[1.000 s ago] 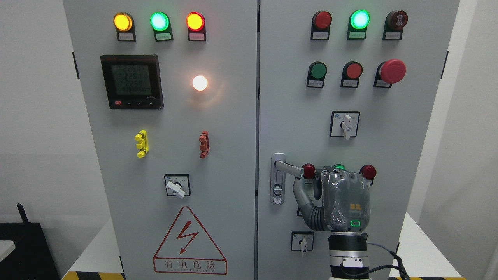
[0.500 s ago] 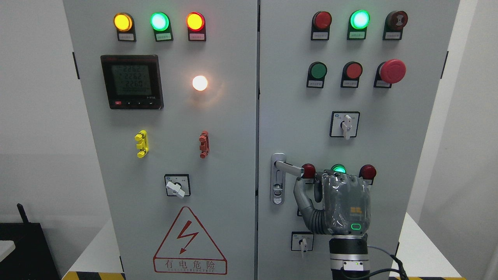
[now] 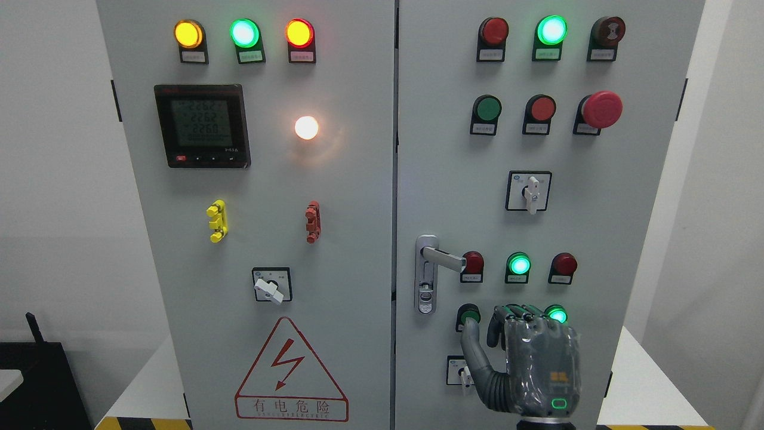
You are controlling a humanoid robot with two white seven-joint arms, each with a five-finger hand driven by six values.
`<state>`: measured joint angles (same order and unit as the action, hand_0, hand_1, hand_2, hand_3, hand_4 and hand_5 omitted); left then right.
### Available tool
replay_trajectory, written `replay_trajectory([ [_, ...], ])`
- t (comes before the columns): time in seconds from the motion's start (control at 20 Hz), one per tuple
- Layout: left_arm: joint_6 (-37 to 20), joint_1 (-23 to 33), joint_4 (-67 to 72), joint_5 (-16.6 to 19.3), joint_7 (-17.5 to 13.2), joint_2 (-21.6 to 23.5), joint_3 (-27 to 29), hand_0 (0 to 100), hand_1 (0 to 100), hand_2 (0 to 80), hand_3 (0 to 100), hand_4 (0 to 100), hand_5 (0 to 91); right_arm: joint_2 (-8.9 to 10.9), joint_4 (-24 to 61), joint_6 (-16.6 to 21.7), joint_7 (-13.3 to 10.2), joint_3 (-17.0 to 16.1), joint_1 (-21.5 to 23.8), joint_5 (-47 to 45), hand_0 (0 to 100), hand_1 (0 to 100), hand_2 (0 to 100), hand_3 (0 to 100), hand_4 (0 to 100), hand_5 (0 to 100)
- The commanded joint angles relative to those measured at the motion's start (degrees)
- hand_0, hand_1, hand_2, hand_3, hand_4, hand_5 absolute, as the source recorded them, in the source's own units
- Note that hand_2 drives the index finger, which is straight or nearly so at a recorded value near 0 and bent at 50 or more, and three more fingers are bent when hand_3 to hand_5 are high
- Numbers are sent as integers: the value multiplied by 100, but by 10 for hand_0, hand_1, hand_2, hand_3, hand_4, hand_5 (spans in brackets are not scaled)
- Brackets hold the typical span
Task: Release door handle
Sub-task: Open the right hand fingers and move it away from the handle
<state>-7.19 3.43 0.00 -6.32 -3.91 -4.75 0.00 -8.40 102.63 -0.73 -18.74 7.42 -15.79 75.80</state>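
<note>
grey double-door electrical cabinet with lit indicator lamps, silver lever door handle on right door free, grey robot right hand below it, fingers loosely open, holding nothing.

4 lit green lamps, 3 selector switches, 1 door handle, 1 meter.

Electrical test lab, grey control cabinet with lit indicator lamps, digital meter, shock-warning sign, white walls

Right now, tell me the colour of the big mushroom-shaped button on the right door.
Red, seen clearly in the head view: the big mushroom-shaped button.
</note>
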Motion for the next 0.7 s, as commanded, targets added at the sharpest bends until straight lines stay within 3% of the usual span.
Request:
replay_trajectory([
  [0.0, -2, 0, -88, -1, -5, 0, -70, 120, 389, 0, 0, 0, 0, -21, 705, 248, -173, -434, 252, -12, 599, 175, 0, 0, 0, 0],
  [0.65, -2, 0, -88, -1, -5, 0, -70, 120, 389, 0, 0, 0, 0, -21, 846, 372, -192, -478, 234, -127, 507, 178, 0, 0, 0, 0],
])
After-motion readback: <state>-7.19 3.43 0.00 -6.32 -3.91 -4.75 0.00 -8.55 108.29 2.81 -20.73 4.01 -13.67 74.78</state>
